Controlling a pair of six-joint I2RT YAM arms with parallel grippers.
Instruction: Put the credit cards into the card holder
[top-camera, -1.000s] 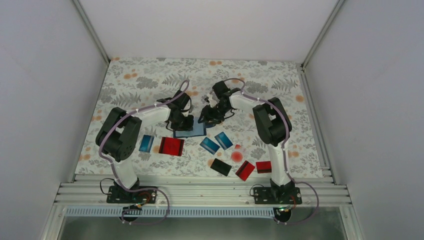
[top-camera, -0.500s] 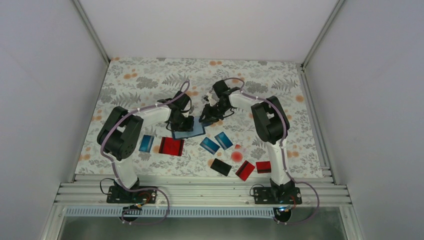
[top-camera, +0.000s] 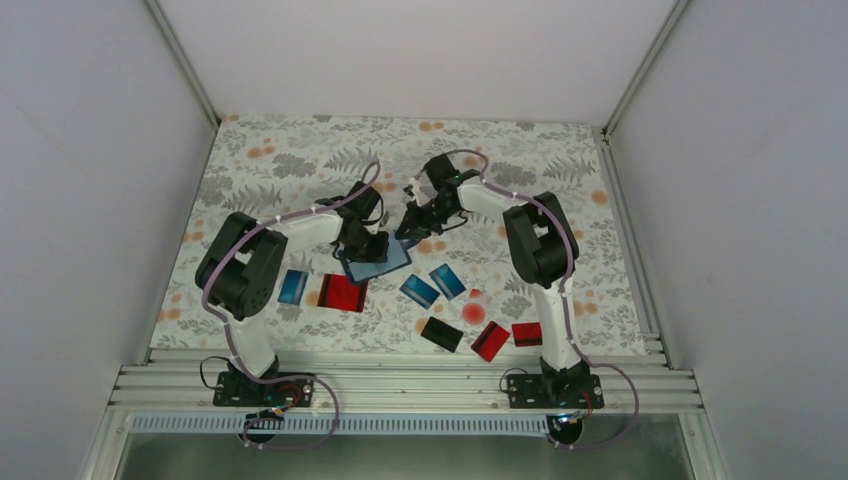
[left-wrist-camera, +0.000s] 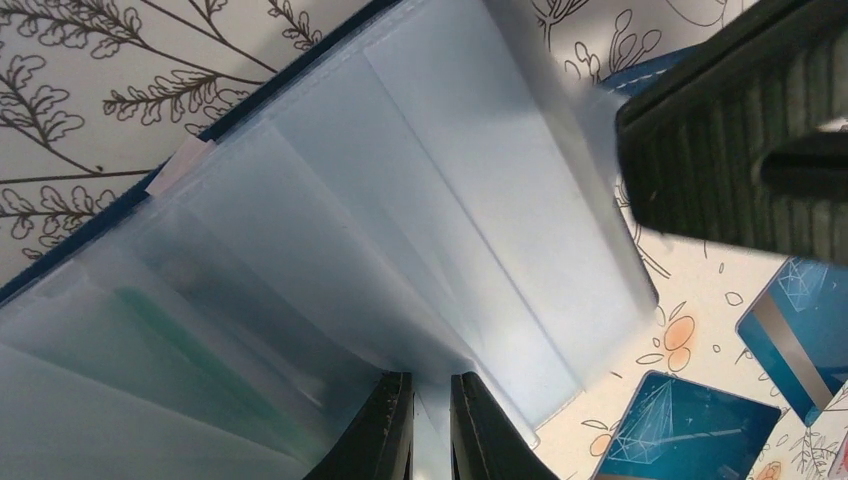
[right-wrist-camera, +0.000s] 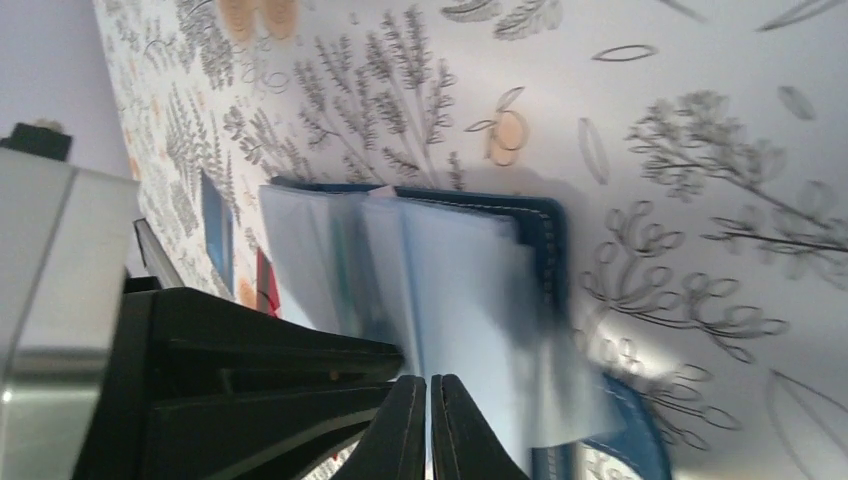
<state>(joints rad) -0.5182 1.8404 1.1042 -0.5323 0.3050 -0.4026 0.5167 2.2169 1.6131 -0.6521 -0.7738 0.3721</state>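
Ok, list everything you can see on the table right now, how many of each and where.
card holder: one, navy with clear sleeves, open at mid-table
blue credit cards: three, one left of the holder, two to its right
red credit cards: at least three, one spot near the holder, two by the right arm
black credit card: one, near edge
teal credit card: one, seemingly inside a sleeve
clear piece with red dot: one, above the red cards on the right
tablecloth: one, white floral
left gripper: shut on a holder sleeve
right gripper: shut on another sleeve leaf
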